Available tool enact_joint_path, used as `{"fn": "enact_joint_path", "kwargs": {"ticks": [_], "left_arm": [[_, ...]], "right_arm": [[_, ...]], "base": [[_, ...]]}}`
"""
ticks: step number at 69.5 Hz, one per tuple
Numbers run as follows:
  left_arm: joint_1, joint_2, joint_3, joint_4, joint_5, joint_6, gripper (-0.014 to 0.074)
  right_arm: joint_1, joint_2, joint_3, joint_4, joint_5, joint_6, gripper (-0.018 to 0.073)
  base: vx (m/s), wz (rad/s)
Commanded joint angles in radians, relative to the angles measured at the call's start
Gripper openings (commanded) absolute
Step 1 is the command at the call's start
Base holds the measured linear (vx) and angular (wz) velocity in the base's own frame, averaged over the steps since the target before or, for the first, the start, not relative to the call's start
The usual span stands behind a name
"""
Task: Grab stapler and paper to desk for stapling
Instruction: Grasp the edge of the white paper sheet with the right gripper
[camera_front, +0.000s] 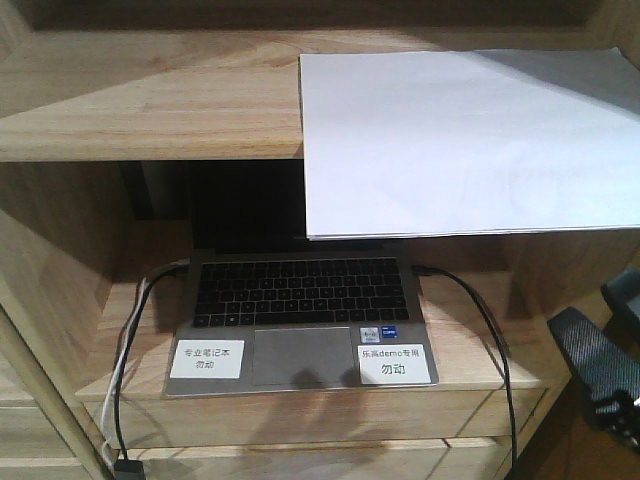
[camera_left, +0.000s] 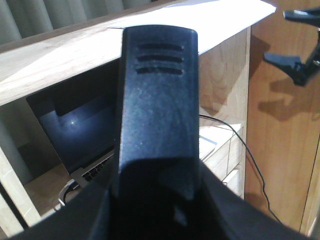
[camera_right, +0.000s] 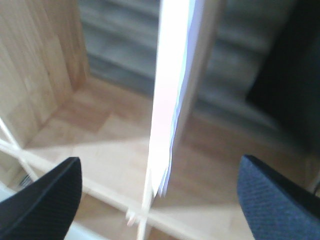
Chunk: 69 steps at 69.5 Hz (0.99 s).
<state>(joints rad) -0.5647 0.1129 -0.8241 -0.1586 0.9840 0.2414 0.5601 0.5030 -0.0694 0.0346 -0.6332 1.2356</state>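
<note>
Black stapler (camera_left: 157, 110) filling left wrist view, left end effector (camera_left: 155, 210) clamping its base. Right end effector (camera_right: 160, 165) standing wide open, reaching for paper (camera_right: 170, 75), flanking its edge overhanging shelf unit (camera_front: 150, 110), not touching. Next: advancing, pinching stack gently.

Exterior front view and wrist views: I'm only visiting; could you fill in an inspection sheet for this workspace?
Surface: light wooden shelf unit, two levels in view.
Job's things: the paper lies on the upper level, overhanging its front edge; the stapler, a black ridged body, fills the left wrist view.
Clutter: open laptop on the lower level, with two white labels.
Grippers: left gripper apparently shut on the stapler; right gripper open, the paper's edge between its fingers, not touching.
Cables: black cable at the laptop's right; black and white cables at its left.
Surroundings: brown wooden panel right of the shelf; grey curtain behind.
</note>
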Motion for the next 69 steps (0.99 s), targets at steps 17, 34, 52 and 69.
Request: {"fn": "enact_joint_path", "kwargs": {"ticks": [17,34,52,69], "left_arm": [[-0.003,0.019,-0.024,-0.018,-0.114,-0.005,-0.0006],[-0.003,0.019,-0.024,-0.018,-0.114,-0.005,-0.0006],[-0.003,0.019,-0.024,-0.018,-0.115,-0.005,-0.0006],[-0.003,0.019,-0.024,-0.018,-0.115,-0.005,-0.0006]], "right_arm": [[-0.005,0.261,-0.027,0.036,-0.390,-0.059,0.0594],[-0.005,0.482,-0.041,0.035,-0.678,-0.004,0.0594],[-0.005,0.577,-0.139,-0.018,-0.712,-0.013,0.0594],[-0.005,0.577,-0.202,0.012,-0.711,-0.076,0.0594]], "base": [[0.00,0.00],[0.00,0.00],[0.00,0.00],[0.00,0.00]]}}
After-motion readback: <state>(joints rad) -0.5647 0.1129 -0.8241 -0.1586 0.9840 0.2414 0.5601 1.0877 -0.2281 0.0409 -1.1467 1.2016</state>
